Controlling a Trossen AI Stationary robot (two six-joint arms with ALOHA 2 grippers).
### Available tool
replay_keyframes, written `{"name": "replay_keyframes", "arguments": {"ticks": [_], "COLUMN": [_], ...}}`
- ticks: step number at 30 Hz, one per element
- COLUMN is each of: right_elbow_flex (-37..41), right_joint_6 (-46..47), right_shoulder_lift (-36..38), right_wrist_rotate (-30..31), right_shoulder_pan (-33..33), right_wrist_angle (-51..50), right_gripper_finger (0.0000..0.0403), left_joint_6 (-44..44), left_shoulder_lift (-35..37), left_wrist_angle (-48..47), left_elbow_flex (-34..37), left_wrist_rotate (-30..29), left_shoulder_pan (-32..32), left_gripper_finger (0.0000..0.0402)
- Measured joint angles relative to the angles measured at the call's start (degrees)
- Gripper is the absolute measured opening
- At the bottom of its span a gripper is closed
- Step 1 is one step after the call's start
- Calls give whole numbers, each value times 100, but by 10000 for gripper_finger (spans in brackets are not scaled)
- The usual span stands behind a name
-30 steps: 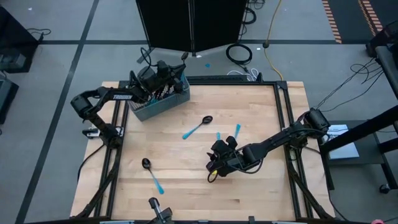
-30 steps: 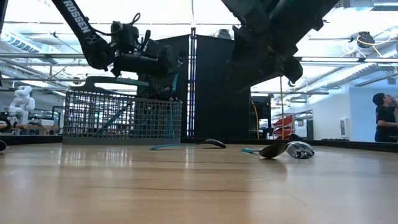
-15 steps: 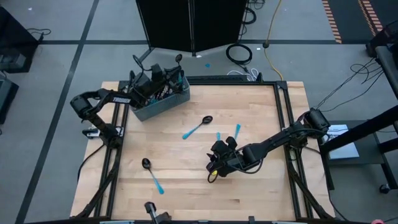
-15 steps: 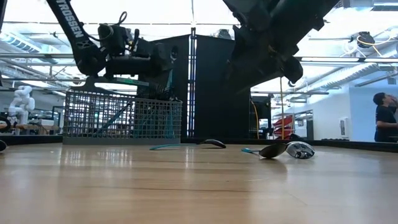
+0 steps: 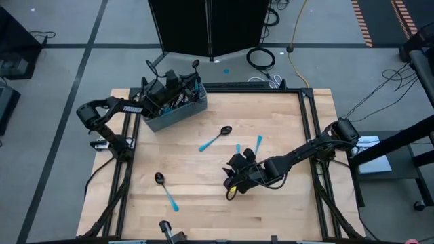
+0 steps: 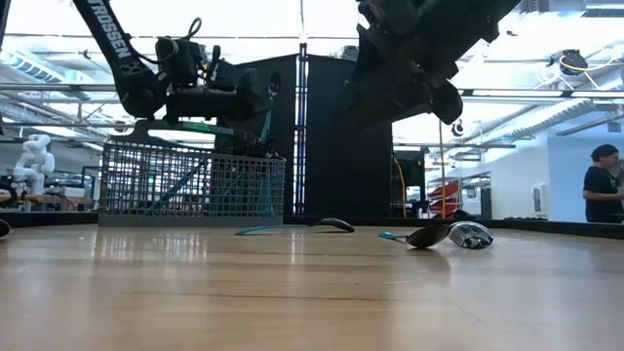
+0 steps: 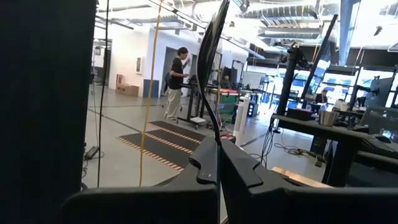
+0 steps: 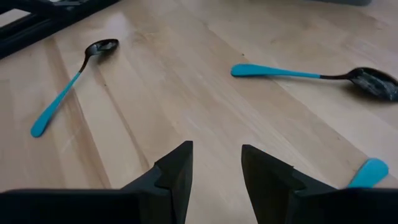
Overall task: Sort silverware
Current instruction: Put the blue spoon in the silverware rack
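left gripper (image 5: 192,73): above the grey wire basket (image 5: 173,112) at the far left corner of the surface (image 5: 203,196); jaws clenched on a spoon (image 5: 194,66) that stands upright, dark bowl up
left wrist view: the held spoon's head (image 7: 211,43) rises as a thin dark edge from between the closed fingers (image 7: 239,174)
basket contents: blue handles and dark heads show through the mesh (image 6: 195,185); pieces cannot be told apart
right gripper (image 5: 232,177): low over the middle of the surface, near side; jaws released, nothing between them
right wrist view: fingers (image 8: 177,171) apart over bare wood
loose spoon, middle (image 5: 215,138): flat on the surface, head toward the far side
loose spoon, near left (image 5: 165,190): flat, well apart from the others
two blue handles (image 5: 258,142): just beyond the right gripper, heads hidden under it
person (image 6: 600,195): in the room behind, at the right
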State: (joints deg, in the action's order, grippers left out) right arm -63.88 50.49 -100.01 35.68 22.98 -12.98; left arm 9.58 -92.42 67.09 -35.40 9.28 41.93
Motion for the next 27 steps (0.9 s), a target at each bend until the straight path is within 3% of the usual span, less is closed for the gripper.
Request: {"name": "replay_keyframes", "arguments": {"ticks": [10, 18, 27], "right_elbow_flex": [0, 0, 0], "right_joint_6": [-380, -520, -731], "right_shoulder_lift": [0, 0, 0], "right_wrist_rotate": [0, 0, 0], "right_shoulder_pan": [0, -2, -30], "right_wrist_angle": [265, 267, 385], "right_gripper_finger": [130, 130, 130], "left_joint_6": [29, 560, -206], "left_shoulder_lift": [-9, -37, -122], "left_wrist_angle": [-9, 602, 300], "left_elbow_flex": [9, 31, -200], "left_wrist_rotate": [-53, -356, -475], "left_shoulder_pan": [-39, -33, -11], "left_gripper_finger": [0, 0, 0]}}
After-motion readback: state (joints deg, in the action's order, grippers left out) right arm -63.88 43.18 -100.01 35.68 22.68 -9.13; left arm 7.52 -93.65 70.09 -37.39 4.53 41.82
